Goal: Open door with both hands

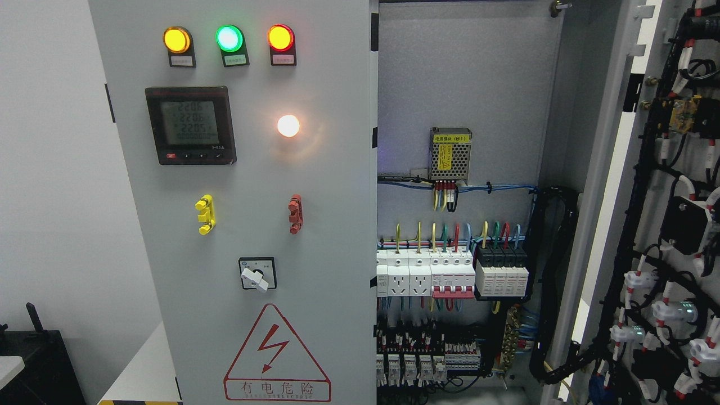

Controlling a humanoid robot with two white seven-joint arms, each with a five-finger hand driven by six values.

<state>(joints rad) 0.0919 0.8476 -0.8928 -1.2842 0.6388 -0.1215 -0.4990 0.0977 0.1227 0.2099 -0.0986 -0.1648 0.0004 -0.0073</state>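
Since the right door [669, 225] already stands swung wide at the picture's right, its wired inner face showing, that half of the job looks done; the left door [242, 225], carrying lamps, meter and warning triangle, seems shut, though its hinge side gives little away; neither robot hand is in view, so their state cannot be told; the left door's free edge [374, 197] borders the open cabinet interior [461, 84], where there is room to hook fingers clear of the breakers [450, 275].
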